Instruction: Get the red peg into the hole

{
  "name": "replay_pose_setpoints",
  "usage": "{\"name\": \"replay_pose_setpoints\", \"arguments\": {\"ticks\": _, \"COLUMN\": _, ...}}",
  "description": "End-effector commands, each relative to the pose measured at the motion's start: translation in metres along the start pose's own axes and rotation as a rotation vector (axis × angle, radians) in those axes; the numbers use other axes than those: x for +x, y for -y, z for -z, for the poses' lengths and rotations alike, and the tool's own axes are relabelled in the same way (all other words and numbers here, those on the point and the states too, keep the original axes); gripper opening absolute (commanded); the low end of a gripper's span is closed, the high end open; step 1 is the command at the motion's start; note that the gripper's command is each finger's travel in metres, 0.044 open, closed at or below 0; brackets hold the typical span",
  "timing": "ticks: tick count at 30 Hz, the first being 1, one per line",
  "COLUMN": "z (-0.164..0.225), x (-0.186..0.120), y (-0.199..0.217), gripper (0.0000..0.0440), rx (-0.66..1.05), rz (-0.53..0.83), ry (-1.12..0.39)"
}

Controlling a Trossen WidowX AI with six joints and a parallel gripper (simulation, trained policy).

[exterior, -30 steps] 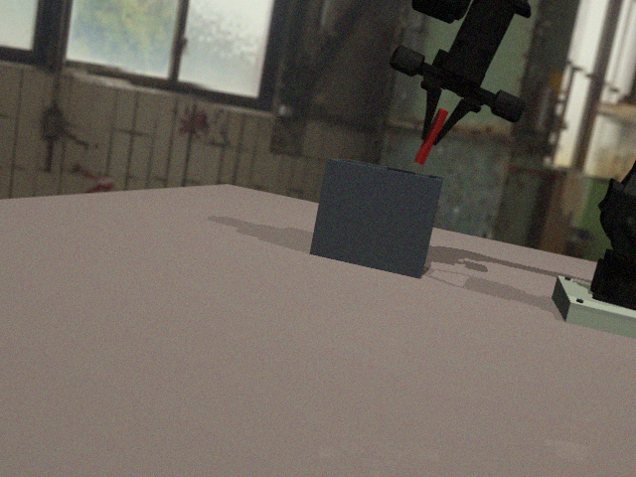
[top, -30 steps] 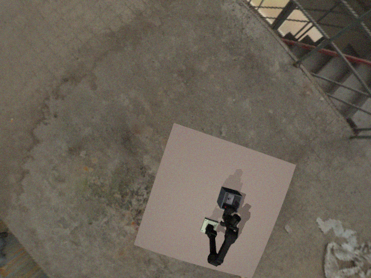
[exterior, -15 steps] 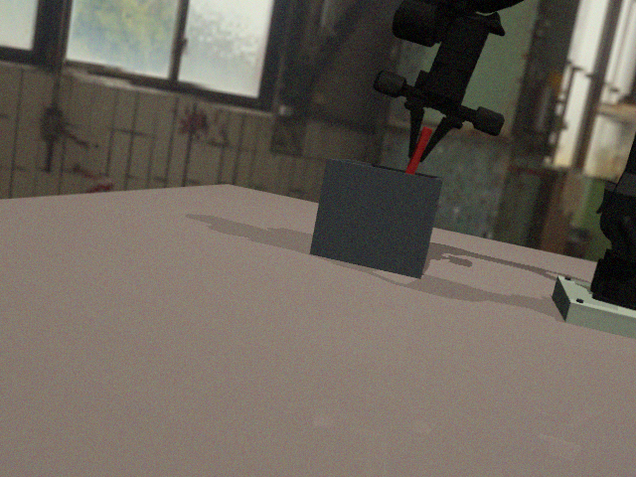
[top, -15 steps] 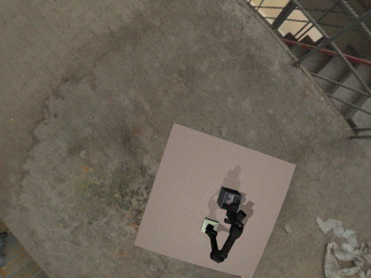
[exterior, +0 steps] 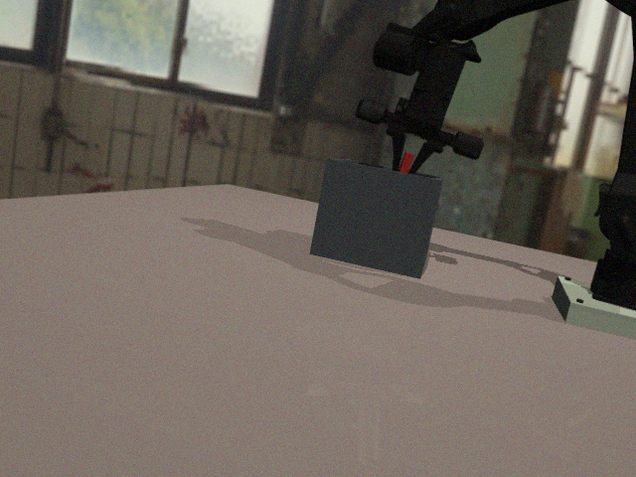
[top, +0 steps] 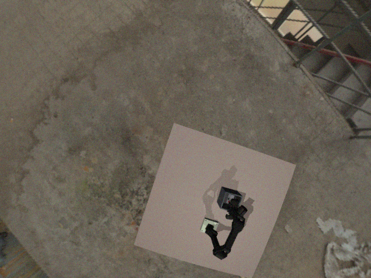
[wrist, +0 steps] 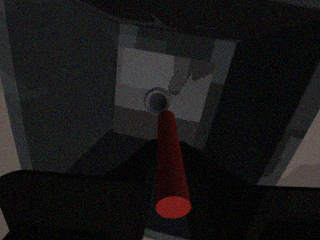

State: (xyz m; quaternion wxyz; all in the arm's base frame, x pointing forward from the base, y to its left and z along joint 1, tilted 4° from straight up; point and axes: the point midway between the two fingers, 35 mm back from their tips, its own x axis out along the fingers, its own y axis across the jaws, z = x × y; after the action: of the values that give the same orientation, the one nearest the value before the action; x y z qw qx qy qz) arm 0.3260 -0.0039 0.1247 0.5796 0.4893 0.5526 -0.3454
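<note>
Showing pinkish tabletop [top: 185,167] [exterior: 205,359], stained concrete floor [top: 119,104], windows [exterior: 221,46]

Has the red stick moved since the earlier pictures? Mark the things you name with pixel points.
Yes, downward: in the exterior view the red peg [exterior: 405,162] [wrist: 171,160] was above the rim of the grey box [exterior: 377,218] [wrist: 60,90]; now its lower part is hidden behind the box's wall.
</note>
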Motion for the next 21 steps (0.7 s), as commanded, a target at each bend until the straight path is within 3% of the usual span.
{"name": "replay_pose_setpoints", "arguments": {"ticks": 1, "z": 0.0, "x": 0.008, "y": -0.002, "gripper": 0.0, "rx": -0.017, "rz": -0.001, "ry": -0.014}}
{"name": "replay_pose_setpoints", "arguments": {"ticks": 16, "z": -0.007, "x": 0.046, "y": -0.006, "gripper": 0.0006, "rx": -0.085, "rz": 0.031, "ry": -0.025}}
{"name": "replay_pose_setpoints", "arguments": {"ticks": 21, "z": -0.006, "x": 0.053, "y": -0.005, "gripper": 0.01, "rx": -0.097, "rz": 0.054, "ry": -0.036}}
